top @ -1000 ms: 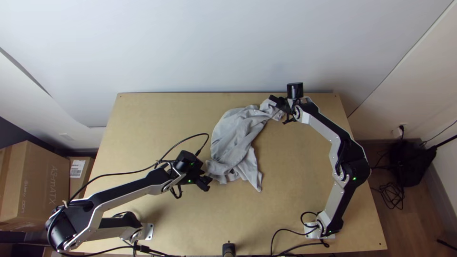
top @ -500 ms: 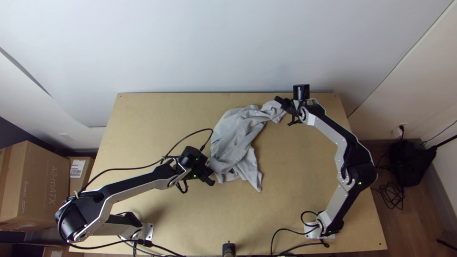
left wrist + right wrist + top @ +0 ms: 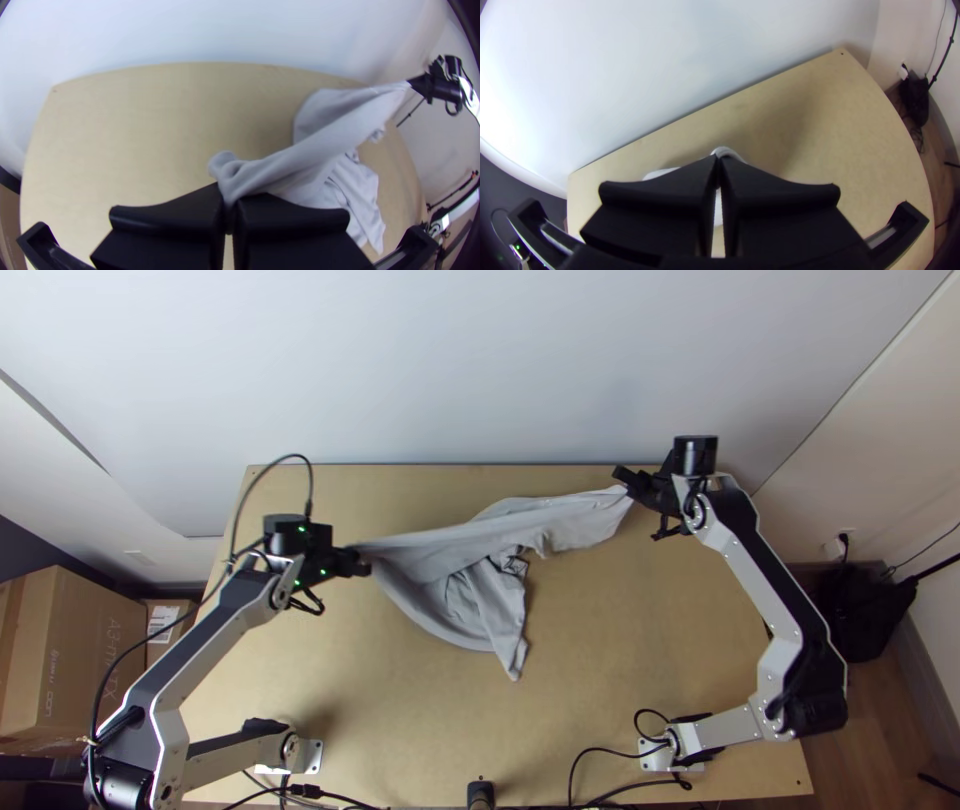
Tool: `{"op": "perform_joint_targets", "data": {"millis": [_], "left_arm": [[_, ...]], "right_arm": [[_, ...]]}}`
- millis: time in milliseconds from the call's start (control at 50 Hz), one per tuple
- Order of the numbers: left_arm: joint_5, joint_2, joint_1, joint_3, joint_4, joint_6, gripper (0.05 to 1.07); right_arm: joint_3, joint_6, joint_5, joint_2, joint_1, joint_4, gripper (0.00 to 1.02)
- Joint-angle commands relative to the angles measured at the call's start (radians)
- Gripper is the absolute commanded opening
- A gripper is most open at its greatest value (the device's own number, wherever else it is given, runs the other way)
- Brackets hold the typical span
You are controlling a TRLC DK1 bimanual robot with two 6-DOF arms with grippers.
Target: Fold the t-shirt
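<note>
Top view: t-shirt (image 3: 480,538), grey, pulled out btwn the L gripper (image 3: 360,561) & the R gripper (image 3: 626,481), over the far half of the light wooden table (image 3: 620,670). Upper part = long creased band running from one gripper to the other; the rest sags twd the near edge, partly bunched w/ overlapping folds, ending in a narrow tip on the tabletop. Shirt not folded flat. R gripper is nr the table's far R corner; L gripper sits over the L side, lower in the pic than the R.

L wrist view: L gripper (image 3: 229,200) closed on one end of the cloth, fabric pinched btwn its two wide fingers (image 3: 170,212), w/ a rumpled bit sticking out past the tips. Band runs from there to the R gripper; loose folds lie beneath it.

R wrist view: R gripper (image 3: 720,165) also closed, gripping the opp. end; a small bit of pale fabric shows past the tips, more beside & below the fingers.

Surroundings: cardboard box (image 3: 75,655) L of table; black bag (image 3: 865,615) on floor, R side.
</note>
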Motion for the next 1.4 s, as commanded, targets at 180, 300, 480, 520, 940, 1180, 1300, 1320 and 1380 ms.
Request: {"op": "perform_joint_targets", "data": {"millis": [180, 300, 480, 520, 940, 1180, 1300, 1320, 1380], "left_arm": [[-0.018, -0.028, 0.227, 0.299, -0.059, 0.023, 0.08], [-0.026, -0.019, 0.276, 0.452, -0.090, 0.021, 0.08], [-0.051, -0.010, 0.298, 0.653, -0.090, 0.030, 0.08], [-0.052, -0.004, 0.301, 0.699, -0.091, 0.030, 0.08], [-0.115, -0.215, 0.296, 0.860, -0.059, 0.012, 0.08], [-0.080, -0.580, 0.284, 0.693, -0.074, 0.027, 0.08], [-0.058, -0.749, 0.283, 0.638, -0.133, 0.042, 0.08], [-0.055, -0.772, 0.284, 0.630, -0.143, 0.046, 0.08], [-0.054, -0.820, 0.287, 0.619, -0.183, 0.046, 0.08]], "right_arm": [[0.126, -0.199, -0.056, -0.159, -0.084, -0.014, 0.02], [0.220, -0.260, -0.056, -0.165, -0.104, -0.011, 0.02], [0.356, -0.316, -0.045, -0.171, -0.066, 0.017, 0.02], [0.385, -0.326, -0.038, -0.174, -0.050, 0.024, 0.02], [0.436, -0.400, -0.059, -0.461, 0.037, 0.213, 0.02], [0.306, -0.405, -0.071, -0.740, 0.158, 0.196, 0.02], [0.261, -0.395, -0.074, -0.840, 0.161, 0.145, 0.02], [0.261, -0.395, -0.076, -0.849, 0.161, 0.135, 0.02], [0.261, -0.385, -0.076, -0.867, 0.160, 0.104, 0.02]]}}
